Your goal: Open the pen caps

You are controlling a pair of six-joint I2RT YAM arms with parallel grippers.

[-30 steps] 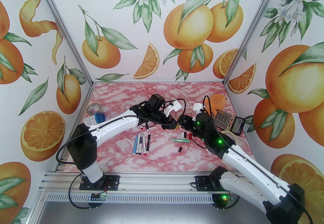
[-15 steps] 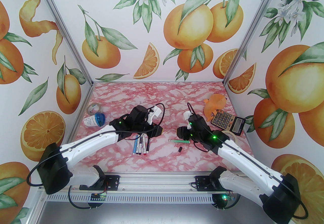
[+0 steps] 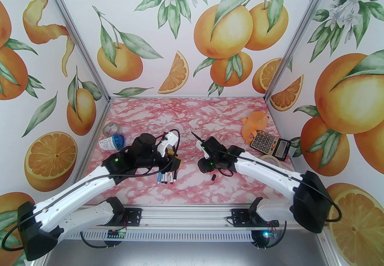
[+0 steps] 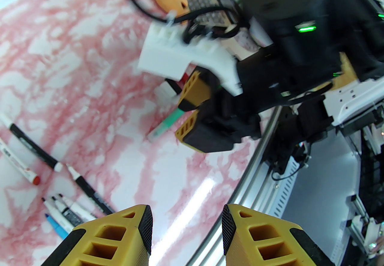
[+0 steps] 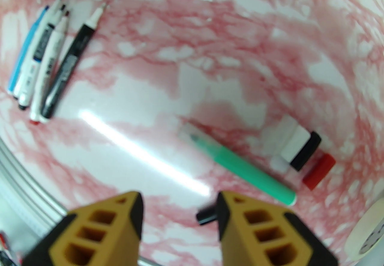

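Note:
Several pens (image 3: 166, 177) lie side by side, uncapped, on the pink marble table (image 3: 192, 114). My left gripper (image 3: 177, 162) hovers just above their far ends. In the left wrist view it (image 4: 187, 222) is open, nothing between its fingers. A green pen (image 5: 240, 165) lies flat just ahead of my open right gripper (image 5: 180, 213). Beside that pen sit a white cap (image 5: 297, 138), a black cap (image 5: 306, 150) and a red cap (image 5: 319, 170). Another small black cap (image 5: 207, 215) (image 3: 213, 177) lies by the right finger. In the top view the right gripper (image 3: 203, 167) hides the green pen.
At the right stand a calculator (image 3: 270, 143), a roll of masking tape (image 3: 271, 161) and an orange toy (image 3: 255, 123). On the left lie a clear tape roll (image 3: 111, 129) and a white bottle with a blue cap (image 3: 112, 142). The metal rail (image 3: 186, 222) runs along the near edge.
Both arms have drawn back toward the near edge and dropped lower. The two grippers, close together a second ago, have moved apart and their jaws have opened.

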